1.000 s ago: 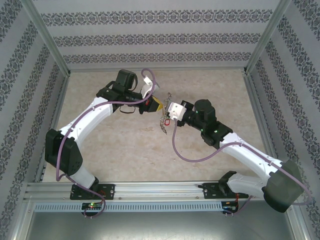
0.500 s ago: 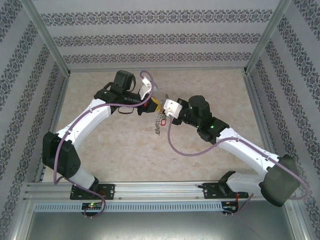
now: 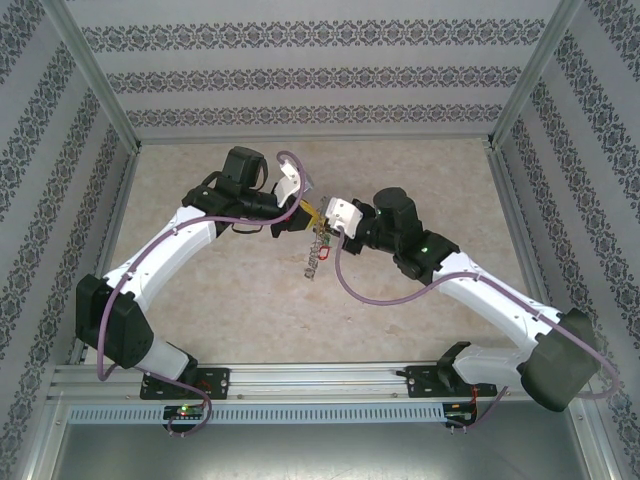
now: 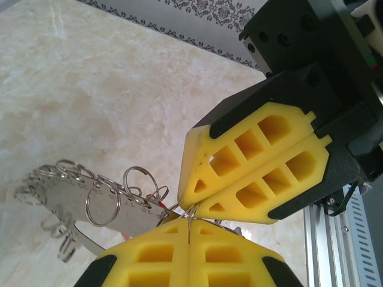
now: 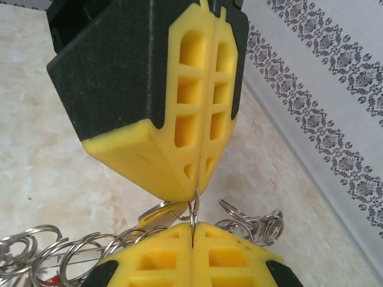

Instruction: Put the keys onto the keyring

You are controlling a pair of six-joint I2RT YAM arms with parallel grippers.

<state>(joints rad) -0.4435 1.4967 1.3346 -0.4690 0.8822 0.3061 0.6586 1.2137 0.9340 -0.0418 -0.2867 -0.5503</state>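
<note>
My two arms reach in from the near edge and meet over the middle of the tabletop [image 3: 230, 290]. The left arm sweeps up along the left side, bends at the elbow and points its wrist to the right. The right arm comes up from the right corner and points its wrist to the left. My left tool [image 3: 308, 210] and my right tool [image 3: 328, 218] stand tip to tip, held above the surface.

In the left wrist view, the yellow fingers [image 4: 149, 257] of my left tool [image 4: 188, 226] are pressed flat together. A thin wire of the keyring [image 4: 188, 214] runs into their seam. My right tool [image 4: 189, 198] comes in from the upper right, tilted, with its fingers also pressed together. Their points touch the same wire.

In the right wrist view, my right tool [image 5: 192, 228] sits at the bottom, closed. My left tool [image 5: 195, 190] hangs down from above, closed too. The small arc of the keyring [image 5: 192, 213] is pinched between the two tips.

The keys [image 3: 316, 255] dangle in a bunch just below the meeting point, clear of the tabletop, with a red tag showing near the top. Up close, a cluster of small silver rings [image 4: 105, 191] spreads out beside the fingers and crowds the wire, so I cannot tell the single keys apart. A purple cable [image 3: 350, 290] loops beneath my right wrist.
</note>
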